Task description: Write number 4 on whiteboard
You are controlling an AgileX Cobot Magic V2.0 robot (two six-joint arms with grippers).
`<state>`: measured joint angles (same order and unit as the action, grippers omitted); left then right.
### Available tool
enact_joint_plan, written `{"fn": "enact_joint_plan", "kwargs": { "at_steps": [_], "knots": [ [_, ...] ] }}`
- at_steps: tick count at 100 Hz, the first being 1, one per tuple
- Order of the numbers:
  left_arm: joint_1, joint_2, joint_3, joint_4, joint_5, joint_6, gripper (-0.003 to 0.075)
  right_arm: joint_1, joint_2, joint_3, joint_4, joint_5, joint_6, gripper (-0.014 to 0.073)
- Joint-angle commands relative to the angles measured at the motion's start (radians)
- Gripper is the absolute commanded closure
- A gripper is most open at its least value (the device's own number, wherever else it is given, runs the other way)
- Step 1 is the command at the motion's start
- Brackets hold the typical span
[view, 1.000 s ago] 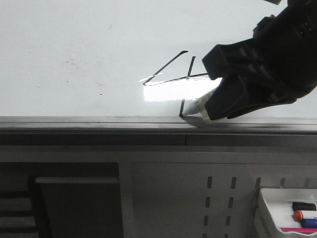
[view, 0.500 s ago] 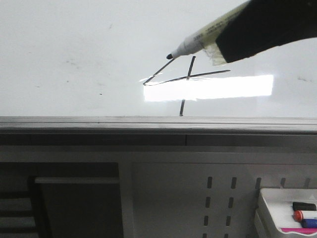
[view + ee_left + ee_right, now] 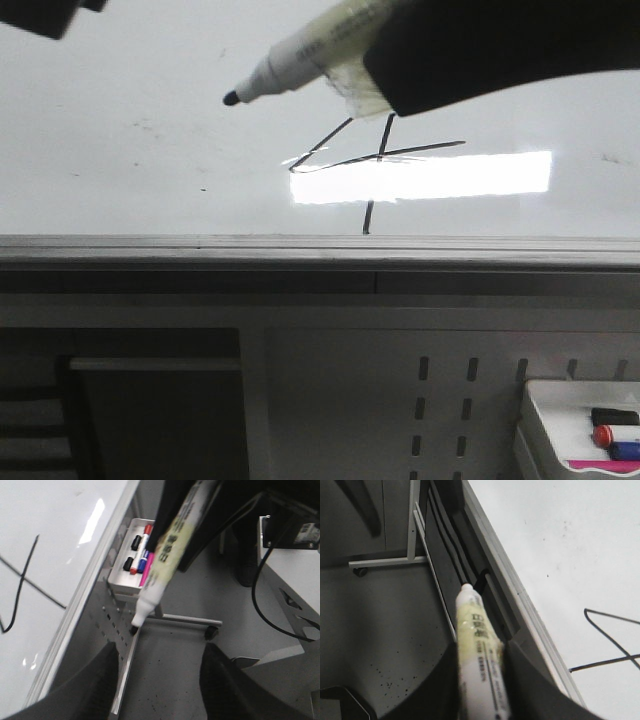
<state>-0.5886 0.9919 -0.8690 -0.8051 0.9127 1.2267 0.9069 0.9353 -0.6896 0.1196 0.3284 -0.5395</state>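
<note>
A small white tray [image 3: 560, 425] near the front right holds a few markers [image 3: 612, 434]. Past the grey edge strip [image 3: 300, 245], the number 4 [image 3: 375, 160] sits on the whiteboard [image 3: 150, 100]. The right end effector [image 3: 400, 60] pinches a marker [image 3: 300, 60], lifted off. The left end effector [image 3: 155, 680] is spread apart.

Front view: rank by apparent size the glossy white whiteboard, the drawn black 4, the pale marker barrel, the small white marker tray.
1. glossy white whiteboard
2. drawn black 4
3. pale marker barrel, close to the camera and partly hidden, so unsure against the 4
4. small white marker tray, cut off by the frame
</note>
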Motion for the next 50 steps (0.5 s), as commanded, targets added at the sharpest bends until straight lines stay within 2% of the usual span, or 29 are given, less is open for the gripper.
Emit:
{"fn": "enact_joint_plan", "kwargs": {
  "at_steps": [1, 17, 39, 50],
  "knots": [
    [-0.067, 0.036, -0.072, -0.026, -0.037, 0.017, 0.0374, 0.016, -0.012, -0.027, -0.016, -0.104, -0.011, 0.0658],
    [-0.132, 0.107, -0.116, -0.021, -0.071, 0.017, 0.0375, 0.038, -0.012, -0.029, -0.018, -0.106, -0.011, 0.0658],
    [-0.138, 0.168, -0.137, -0.021, -0.076, 0.017, 0.0377, 0.062, -0.012, -0.029, -0.018, -0.108, -0.011, 0.0658],
    [-0.138, 0.191, -0.137, -0.021, -0.079, 0.017, 0.0426, 0.065, -0.012, -0.029, -0.018, -0.108, -0.011, 0.0658]
  ]
}}
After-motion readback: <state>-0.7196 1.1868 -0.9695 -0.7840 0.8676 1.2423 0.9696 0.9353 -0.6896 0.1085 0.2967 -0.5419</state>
